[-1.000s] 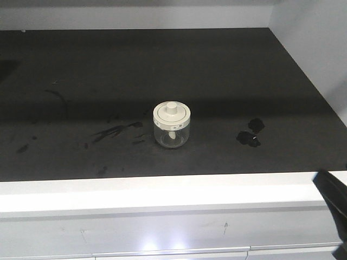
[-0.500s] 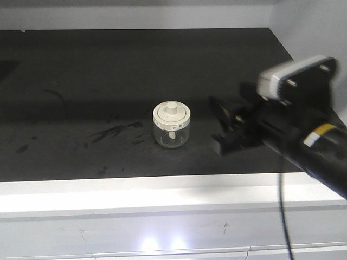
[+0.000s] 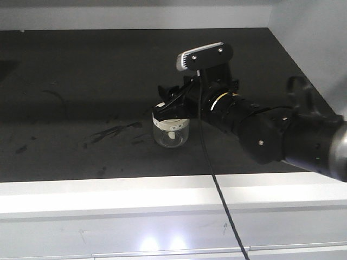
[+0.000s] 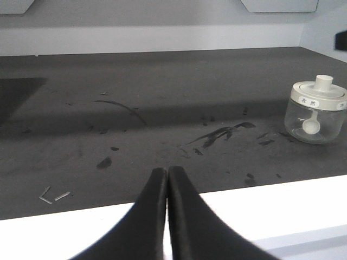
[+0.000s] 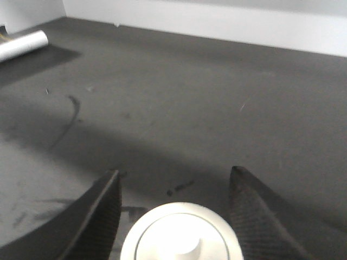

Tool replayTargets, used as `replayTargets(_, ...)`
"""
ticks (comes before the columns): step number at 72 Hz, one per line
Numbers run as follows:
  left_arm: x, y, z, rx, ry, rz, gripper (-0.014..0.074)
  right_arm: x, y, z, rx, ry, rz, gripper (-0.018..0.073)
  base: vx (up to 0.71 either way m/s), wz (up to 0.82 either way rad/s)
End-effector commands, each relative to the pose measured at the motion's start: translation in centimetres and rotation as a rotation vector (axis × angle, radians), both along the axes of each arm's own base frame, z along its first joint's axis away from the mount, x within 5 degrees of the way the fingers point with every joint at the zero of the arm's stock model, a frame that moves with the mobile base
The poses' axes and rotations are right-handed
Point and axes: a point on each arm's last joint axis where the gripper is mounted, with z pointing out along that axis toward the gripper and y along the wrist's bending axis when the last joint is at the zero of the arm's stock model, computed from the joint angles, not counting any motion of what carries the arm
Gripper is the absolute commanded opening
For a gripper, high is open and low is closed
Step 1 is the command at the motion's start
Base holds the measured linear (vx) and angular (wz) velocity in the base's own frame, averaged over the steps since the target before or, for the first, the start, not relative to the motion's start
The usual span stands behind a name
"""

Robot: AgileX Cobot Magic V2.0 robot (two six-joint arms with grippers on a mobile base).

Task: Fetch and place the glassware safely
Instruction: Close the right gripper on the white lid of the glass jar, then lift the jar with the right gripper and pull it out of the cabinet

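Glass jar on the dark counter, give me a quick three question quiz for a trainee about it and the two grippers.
1. True or false: the left gripper has its fingers pressed together, away from the glass jar.
2. The right gripper is: A) open, fingers flanking the jar's lid; B) shut on the lid's knob; C) out of view.
3. Fill in: inside the jar lies a small white ____.
Key: 1 true; 2 A; 3 spoon.
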Motion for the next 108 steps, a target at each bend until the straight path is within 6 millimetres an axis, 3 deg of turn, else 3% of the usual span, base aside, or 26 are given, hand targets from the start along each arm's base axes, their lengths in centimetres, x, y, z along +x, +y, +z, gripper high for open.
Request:
replayTargets(1, 0.0, 0.1, 1.6, -0.021, -0.096, 0.006, -0.0007, 0.4, 0.2, 2.4, 0.067, -0.144, 0.003, 0.0422, 0.00, 0.00)
replayTargets(23, 0.0, 0.1, 1.6, -0.021, -0.096, 0.006, -0.0007, 2.1, 1.2, -0.8, 0.083, -0.161, -0.013, 0.0417, 0.00, 0.00)
replayTargets(33, 0.0, 0.1, 1.6, -0.021, -0.096, 0.006, -0.0007, 2.6, 1.4, -2.4, 0.065, -0.124, -0.014, 0.0369, 0.00, 0.00)
replayTargets(41, 0.0, 0.1, 1.6, -0.021, -0.096, 0.006, -0.0007, 2.7, 1.5, -2.9, 0.053, -0.105, -0.013, 0.0259, 0.00, 0.00)
replayTargets(52, 0.0, 0.1, 1.6, -0.021, -0.096, 0.006, -0.0007, 2.6, 1.5, -3.1, 0.040, -0.081, -0.010, 0.0000, 0.00, 0.00)
replayTargets(54, 0.0, 0.1, 1.6, -0.021, -0.096, 0.006, -0.0007, 2.6, 1.5, -3.2, 0.039, -0.075, -0.010, -0.0015, 0.00, 0.00)
replayTargets(65, 0.0, 0.1, 1.6, -0.021, -0.096, 0.006, -0.0007, 2.1, 1.2, -1.8, 0.041, -0.079, -0.004, -0.0009, 0.00, 0.00)
replayTargets(84, 0.0, 0.1, 1.6, -0.021, -0.096, 0.006, -0.0007, -1.2, -0.6, 4.4, 0.054, -0.104, 0.018, -0.0001, 0.00, 0.00)
replayTargets(96, 0.0, 0.1, 1.6, -0.021, -0.096, 0.006, -0.0007, -4.7, -2.7, 7.1, 0.031, -0.185, 0.046, -0.0001, 0.00, 0.00)
replayTargets(108, 0.0, 0.1, 1.6, -0.021, -0.096, 0.006, -0.0007, -9.1, -5.6, 7.1, 0.056, -0.217, 0.042, -0.0001, 0.00, 0.00)
